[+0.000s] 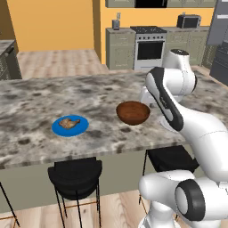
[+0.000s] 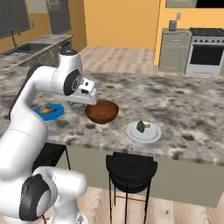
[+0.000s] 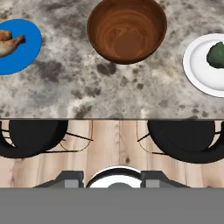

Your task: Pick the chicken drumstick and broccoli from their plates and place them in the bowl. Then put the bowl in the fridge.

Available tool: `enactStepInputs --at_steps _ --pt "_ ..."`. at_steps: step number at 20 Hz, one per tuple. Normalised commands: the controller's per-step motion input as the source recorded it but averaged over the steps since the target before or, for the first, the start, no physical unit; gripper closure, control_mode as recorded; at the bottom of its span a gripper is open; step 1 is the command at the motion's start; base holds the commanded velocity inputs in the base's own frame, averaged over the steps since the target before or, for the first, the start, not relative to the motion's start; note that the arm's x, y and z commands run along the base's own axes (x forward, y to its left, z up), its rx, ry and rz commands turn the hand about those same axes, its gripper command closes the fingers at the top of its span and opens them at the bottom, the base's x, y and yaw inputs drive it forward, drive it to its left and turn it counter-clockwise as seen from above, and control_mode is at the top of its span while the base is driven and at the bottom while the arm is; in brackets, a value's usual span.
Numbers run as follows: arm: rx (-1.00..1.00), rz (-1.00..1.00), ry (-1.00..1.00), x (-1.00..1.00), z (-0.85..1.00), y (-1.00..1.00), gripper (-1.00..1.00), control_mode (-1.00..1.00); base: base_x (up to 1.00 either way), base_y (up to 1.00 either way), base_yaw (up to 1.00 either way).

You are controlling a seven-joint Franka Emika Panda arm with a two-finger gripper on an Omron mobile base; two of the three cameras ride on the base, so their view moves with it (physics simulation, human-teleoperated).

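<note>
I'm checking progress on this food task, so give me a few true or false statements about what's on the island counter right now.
1. The chicken drumstick lies on the blue plate. True.
2. The wooden bowl already holds the broccoli. False: the bowl is empty; the broccoli sits on the white plate.
3. The bowl stands between the two plates. True.
4. The drumstick is clamped in the end effector. False: it rests untouched on its plate.

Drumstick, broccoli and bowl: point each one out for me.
chicken drumstick (image 3: 9, 42): hand view, its meaty body on the blue plate.
broccoli (image 3: 216, 54): hand view, top of the floret.
bowl (image 3: 127, 41): hand view, inner bottom.
</note>
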Motion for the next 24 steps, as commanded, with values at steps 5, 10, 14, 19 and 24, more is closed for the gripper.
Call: enactStepInputs --at_steps 5,10,14,19,24 --pt "0.01 0.0 0.0 -0.06 -0.04 -0.08 -1.0 -1.0 0.0 0.0 0.0" --pt "0.03 0.03 -0.1 -0.08 -0.1 -0.37 -1.0 -1.0 0.0 0.0 0.0" --pt "0.0 0.02 -0.13 -0.12 -0.2 -0.4 -1.0 -1.0 0.0 0.0 0.0" --pt "-0.03 -0.16 0.03 -0.11 -0.31 -0.34 -1.0 -1.0 0.0 0.0 0.0" --pt "-0.06 0.04 0.05 0.01 -0.21 -0.51 -1.0 -1.0 0.0 0.0 0.0"
